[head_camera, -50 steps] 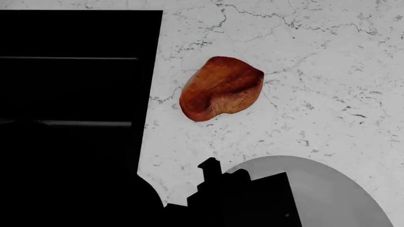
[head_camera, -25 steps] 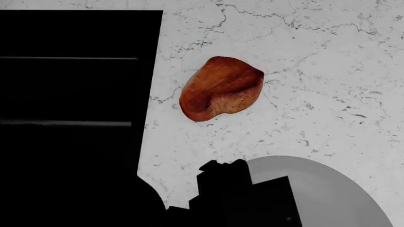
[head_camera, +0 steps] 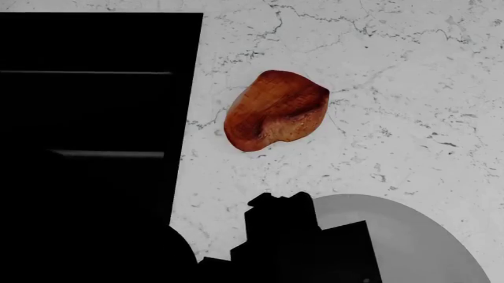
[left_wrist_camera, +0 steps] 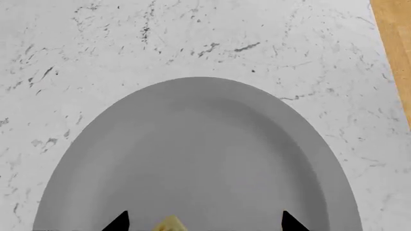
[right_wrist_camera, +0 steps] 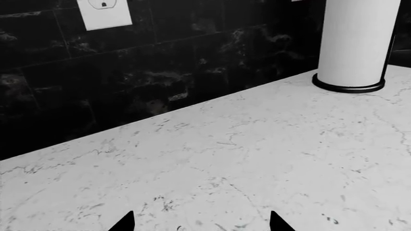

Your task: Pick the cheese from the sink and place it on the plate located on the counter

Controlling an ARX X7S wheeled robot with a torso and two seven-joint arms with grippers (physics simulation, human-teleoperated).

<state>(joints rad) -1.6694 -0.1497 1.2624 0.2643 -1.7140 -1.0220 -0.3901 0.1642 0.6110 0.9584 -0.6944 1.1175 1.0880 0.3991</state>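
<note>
In the left wrist view my left gripper (left_wrist_camera: 205,222) hangs over the light-grey plate (left_wrist_camera: 199,144) with its jaws wide apart. A pale yellow tip of the cheese (left_wrist_camera: 170,224) shows between the fingertips, nearer one of them and touching neither. In the head view the left gripper (head_camera: 280,201) is a black shape over the plate's (head_camera: 417,242) near-left rim, and the cheese is hidden under it. The black sink (head_camera: 94,88) fills the left. My right gripper (right_wrist_camera: 200,222) is open and empty above the white marble counter (right_wrist_camera: 244,154).
A reddish-brown glossy lump (head_camera: 275,110) lies on the counter (head_camera: 393,88) between sink and plate. The right wrist view shows a black backsplash (right_wrist_camera: 160,72) with an outlet (right_wrist_camera: 104,12) and a white cylinder (right_wrist_camera: 356,43). A wooden strip (left_wrist_camera: 395,38) borders the counter.
In the head view the left gripper's black tip has widened from one narrow point to a broad two-pointed shape and shifted slightly right over the plate's rim. The lump has not moved.
</note>
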